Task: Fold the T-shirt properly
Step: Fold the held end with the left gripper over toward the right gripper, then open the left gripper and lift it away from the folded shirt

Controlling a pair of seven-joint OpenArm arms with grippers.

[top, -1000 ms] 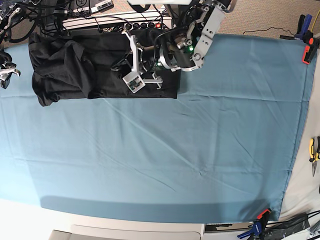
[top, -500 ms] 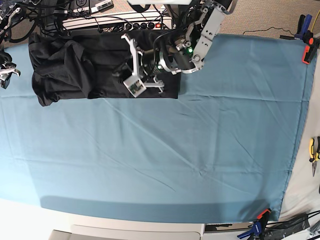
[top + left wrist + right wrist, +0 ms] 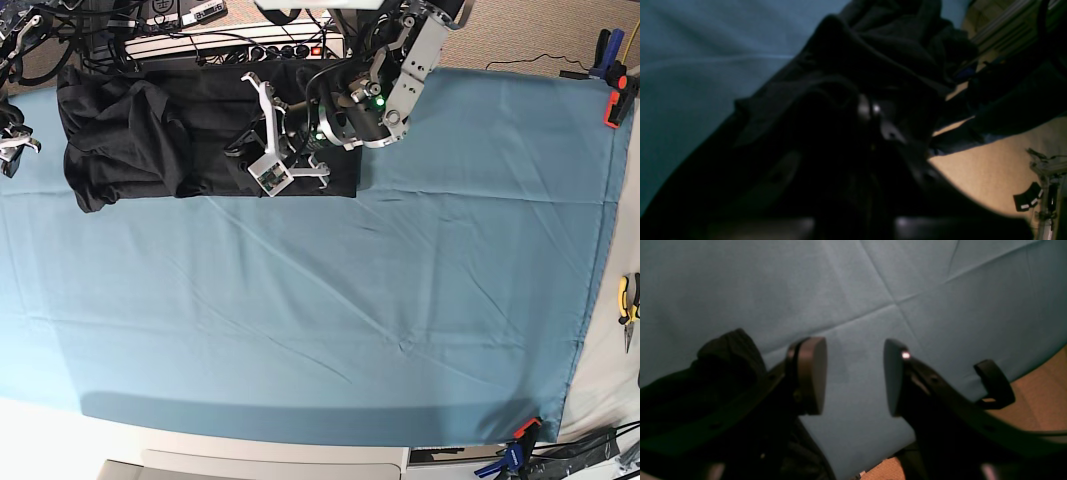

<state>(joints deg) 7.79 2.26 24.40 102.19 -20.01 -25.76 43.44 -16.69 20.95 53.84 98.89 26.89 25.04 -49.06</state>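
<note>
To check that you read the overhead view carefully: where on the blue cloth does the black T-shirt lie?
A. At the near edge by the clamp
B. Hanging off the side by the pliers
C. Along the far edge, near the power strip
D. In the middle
C: the T-shirt lies bunched along the far edge of the table cloth, just below the power strip.

You're in a robotics lab. See the power strip (image 3: 250,45) and cables upper left, clamps (image 3: 612,95) pinning the table cloth (image 3: 400,300) at right.
</note>
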